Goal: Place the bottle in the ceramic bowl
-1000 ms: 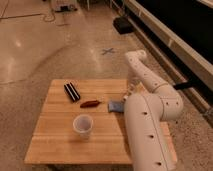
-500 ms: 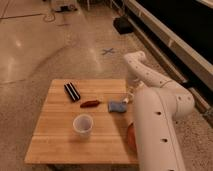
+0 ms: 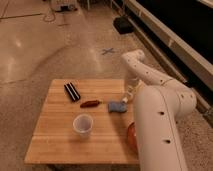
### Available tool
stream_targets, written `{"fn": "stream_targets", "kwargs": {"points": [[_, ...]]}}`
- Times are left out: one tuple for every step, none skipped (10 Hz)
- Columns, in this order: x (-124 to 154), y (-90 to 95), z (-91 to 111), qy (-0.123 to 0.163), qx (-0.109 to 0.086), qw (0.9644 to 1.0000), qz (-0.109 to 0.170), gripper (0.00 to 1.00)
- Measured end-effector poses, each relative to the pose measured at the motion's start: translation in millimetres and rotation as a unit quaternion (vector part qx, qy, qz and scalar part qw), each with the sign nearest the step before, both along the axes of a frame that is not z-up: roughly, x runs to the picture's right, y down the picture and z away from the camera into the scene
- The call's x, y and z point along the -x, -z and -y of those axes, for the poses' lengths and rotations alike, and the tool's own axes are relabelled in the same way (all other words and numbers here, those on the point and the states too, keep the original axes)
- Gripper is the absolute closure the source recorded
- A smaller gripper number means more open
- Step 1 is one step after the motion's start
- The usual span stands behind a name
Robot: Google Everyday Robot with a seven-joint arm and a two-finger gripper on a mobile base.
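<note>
My gripper (image 3: pixel 127 98) hangs at the end of the white arm, low over the right side of the wooden table (image 3: pixel 55 142), just right of and above the blue sponge (image 3: pixel 117 106). Something small and white sits at the gripper, but I cannot tell whether it is the bottle or part of the hand. The ceramic bowl (image 3: pixel 131 138) shows only as a red-orange sliver at the table's right front; the arm's thick white body hides the rest of it.
A translucent white cup (image 3: pixel 83 125) stands at the table's middle front. A small red-brown object (image 3: pixel 90 104) lies left of the sponge. A black bar-shaped object (image 3: pixel 72 91) lies at the back left. The arm's body (image 3: pixel 160 130) covers the table's right edge.
The arm's thick body has shifted right and nearer the camera, uncovering the sponge and the bowl's edge. The gripper stays by the sponge, a little higher.
</note>
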State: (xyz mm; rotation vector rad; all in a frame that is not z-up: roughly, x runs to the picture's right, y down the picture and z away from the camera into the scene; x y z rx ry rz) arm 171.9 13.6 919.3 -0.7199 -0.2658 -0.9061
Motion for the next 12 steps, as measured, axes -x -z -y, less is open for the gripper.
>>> {"fn": "stream_targets", "kwargs": {"points": [[3.9,19.0,-5.8,0.004,-0.001,1.0,0.003,0.87],[4.5,29.8,-13.6,0.012,-0.002,0.9999,0.006,0.88],[6.2,36.5,-17.7,0.021,-0.002,0.9997,0.01,0.88],[11.6,46.5,-19.2,0.024,-0.002,0.9996,0.016,0.88],[5.7,59.1,-22.1,0.02,-0.002,0.9997,0.013,0.88],[-1.8,73.6,-31.8,0.013,-0.002,0.9999,0.008,0.88],[-5.0,90.4,-46.3,0.006,-0.002,1.0,0.003,0.88],[-5.7,101.5,-52.8,0.003,-0.004,1.0,0.002,0.88],[-7.7,113.6,-57.9,0.001,-0.006,1.0,0.001,0.88],[-10.8,123.1,-60.3,-0.001,-0.007,1.0,-0.002,0.88],[-11.5,125.1,-61.4,-0.004,-0.006,1.0,-0.001,0.88],[-12.4,127.1,-66.9,-0.006,-0.003,1.0,0.0,0.88]]}}
